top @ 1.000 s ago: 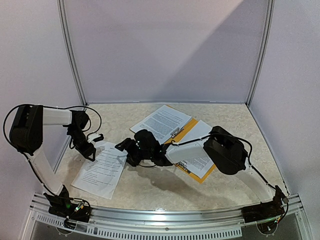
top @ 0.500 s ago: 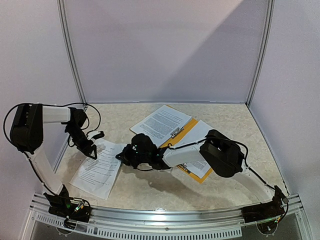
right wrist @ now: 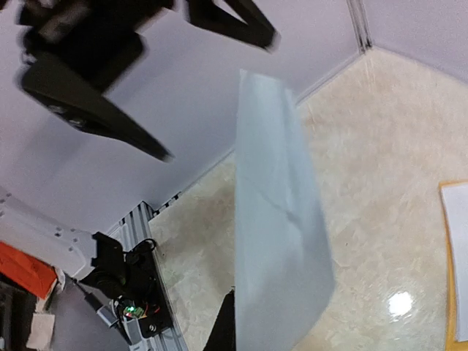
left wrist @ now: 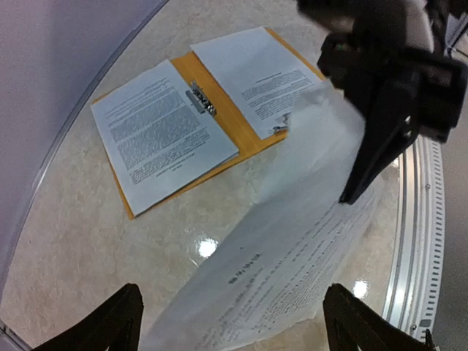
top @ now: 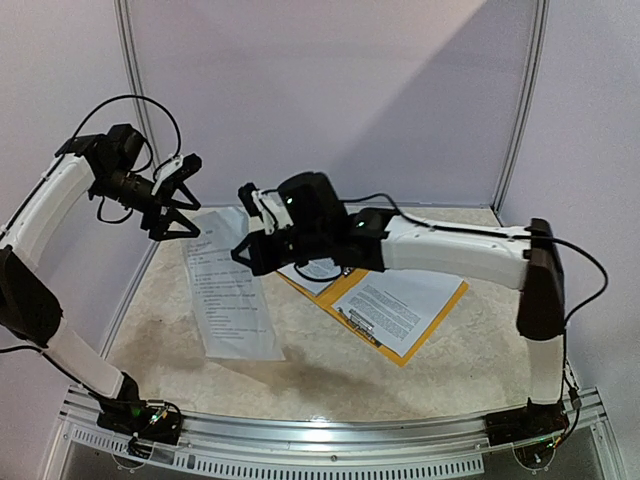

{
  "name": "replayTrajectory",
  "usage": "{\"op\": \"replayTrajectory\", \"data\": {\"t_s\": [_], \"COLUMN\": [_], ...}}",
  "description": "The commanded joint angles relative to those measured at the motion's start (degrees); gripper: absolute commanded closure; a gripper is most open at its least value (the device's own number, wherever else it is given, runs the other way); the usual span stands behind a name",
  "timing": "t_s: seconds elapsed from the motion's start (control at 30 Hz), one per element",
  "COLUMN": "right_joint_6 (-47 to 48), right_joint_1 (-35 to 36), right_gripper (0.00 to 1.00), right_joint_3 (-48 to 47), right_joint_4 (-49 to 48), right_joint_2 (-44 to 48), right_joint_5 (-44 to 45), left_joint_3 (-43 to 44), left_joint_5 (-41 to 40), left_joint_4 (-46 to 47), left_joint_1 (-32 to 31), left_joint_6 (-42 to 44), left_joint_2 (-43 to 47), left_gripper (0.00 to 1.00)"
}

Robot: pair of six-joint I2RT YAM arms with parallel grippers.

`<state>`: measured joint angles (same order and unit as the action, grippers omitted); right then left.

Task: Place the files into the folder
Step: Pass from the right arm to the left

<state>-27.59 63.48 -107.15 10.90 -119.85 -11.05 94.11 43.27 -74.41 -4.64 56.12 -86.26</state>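
The orange-yellow folder (top: 342, 292) lies open on the table, a printed sheet (top: 400, 305) on its right half. In the left wrist view the folder (left wrist: 241, 135) carries two sheets (left wrist: 157, 135) either side of its metal clip (left wrist: 201, 99). Another file, a white printed sheet (top: 232, 295), hangs in the air left of the folder. My right gripper (top: 247, 252) is shut on that sheet's right edge; from its wrist, one dark finger (right wrist: 223, 329) shows beside the sheet (right wrist: 278, 241). My left gripper (top: 185, 200) is raised by the sheet's top left corner, open and apart from it, the sheet (left wrist: 292, 256) below its spread fingers.
Pale booth walls close in the table on three sides. An aluminium rail (top: 320, 432) with both arm bases runs along the near edge. The right arm's white link (top: 450, 245) stretches over the folder's far part. Marbled tabletop (top: 330, 375) shows in front of the folder.
My right gripper has shut on the loose sheet and lifted it off the table. My left gripper has let go, opened wider and risen with its arm to the upper left.
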Motion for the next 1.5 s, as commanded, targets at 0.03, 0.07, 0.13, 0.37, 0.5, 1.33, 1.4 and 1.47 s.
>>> {"op": "replayTrajectory", "data": {"t_s": [0.03,0.07,0.13,0.37,0.5,1.33,1.4,1.47], "right_joint_6": [21.46,23.91,26.42,35.66,38.77,17.44,12.97,6.10], "right_joint_1": [0.52,0.57,0.58,0.51,0.52,-15.66,-16.23,-16.22], "right_gripper": [1.00,1.00,1.00,1.00,1.00,0.01,0.01,0.01], "right_joint_3": [6.41,7.32,8.58,8.77,8.56,45.36,48.88,50.40], "right_joint_4": [14.65,15.60,16.60,19.13,19.82,-17.45,-19.21,-19.22], "right_joint_2": [9.71,11.28,13.83,19.55,22.26,48.63,51.01,51.31], "right_joint_5": [-0.62,-0.36,-0.02,3.89,6.29,22.57,25.11,28.27], "left_joint_3": [6.64,7.40,8.50,9.52,8.53,20.38,21.58,22.22], "left_joint_5": [3.62,3.09,2.09,-2.32,-0.57,-3.58,-4.93,-5.44], "left_joint_4": [-20.69,-20.72,-20.71,-22.18,-22.02,2.56,5.44,10.23], "left_joint_1": [-6.51,-7.96,-10.78,-19.75,-21.49,-21.17,-21.16,-20.71], "left_joint_6": [9.13,8.84,8.21,5.77,4.25,-34.16,-37.78,-43.90], "left_joint_2": [-0.56,-0.31,0.03,-2.49,-2.78,-1.45,-1.18,-1.15], "left_gripper": [0.11,0.11,0.11,0.17,0.28,1.00,1.00,1.00]}}
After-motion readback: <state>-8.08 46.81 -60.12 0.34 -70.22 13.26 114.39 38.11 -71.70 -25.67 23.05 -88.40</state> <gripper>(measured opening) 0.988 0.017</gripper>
